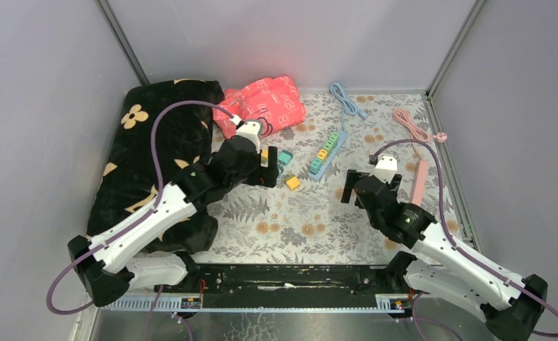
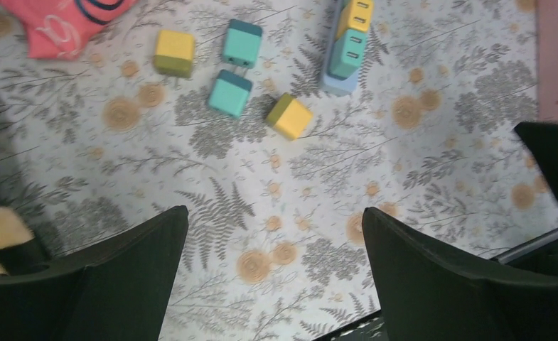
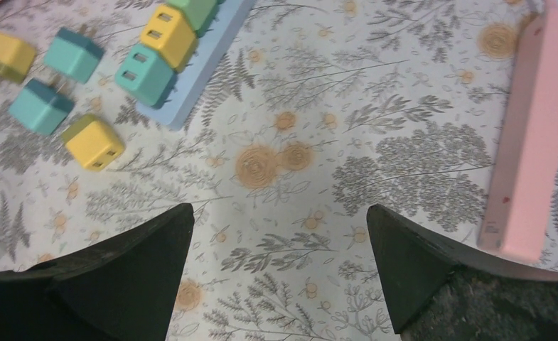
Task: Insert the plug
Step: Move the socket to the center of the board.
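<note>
Wrist views: left jaws wide apart, empty, yellow plug [image 2: 288, 116] nearby; right jaws wide apart, empty.

Tbl [image 1: 297, 213] w/ plugs [image 2: 289, 116], pwr strips [image 1: 327, 155], cloth [image 1: 265, 103]

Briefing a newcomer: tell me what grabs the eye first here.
The blue strip mid-table with a row of coloured plugs in it, and four loose plugs scattered to its left. A red cloth lies at the back, a black floral cushion along the left edge.
</note>
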Controlling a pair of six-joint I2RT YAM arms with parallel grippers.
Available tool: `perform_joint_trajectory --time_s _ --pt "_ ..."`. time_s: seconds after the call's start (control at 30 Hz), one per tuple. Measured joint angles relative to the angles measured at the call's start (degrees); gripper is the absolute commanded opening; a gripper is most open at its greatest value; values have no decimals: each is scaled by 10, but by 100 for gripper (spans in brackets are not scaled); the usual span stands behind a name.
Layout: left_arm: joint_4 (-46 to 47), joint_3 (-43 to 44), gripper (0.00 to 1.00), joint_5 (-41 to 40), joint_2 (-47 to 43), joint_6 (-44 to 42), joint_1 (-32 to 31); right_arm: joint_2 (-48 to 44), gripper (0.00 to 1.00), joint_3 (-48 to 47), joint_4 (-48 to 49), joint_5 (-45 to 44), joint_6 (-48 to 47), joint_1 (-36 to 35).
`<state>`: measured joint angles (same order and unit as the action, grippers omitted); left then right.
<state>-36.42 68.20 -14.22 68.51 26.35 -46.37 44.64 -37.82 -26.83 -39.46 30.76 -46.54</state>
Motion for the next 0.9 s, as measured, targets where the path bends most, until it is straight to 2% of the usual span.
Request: perform_joint_trajectory --time_s 0.23,0.4,0.67,0.9 --pt "-35 -28 100 -52 -67 -43 1 81 99 -72 -44 56 -11 137" --pt "-32 -66 100 -84 -114 -69 4 130 99 -109 -71 80 -38 209" --pt "-27 -127 100 -99 -164 -84 29 171 100 -118 -71 151 -68 396" --pt "-21 -131 100 -95 -182 -83 65 185 97 -117 -53 192 -69 531"
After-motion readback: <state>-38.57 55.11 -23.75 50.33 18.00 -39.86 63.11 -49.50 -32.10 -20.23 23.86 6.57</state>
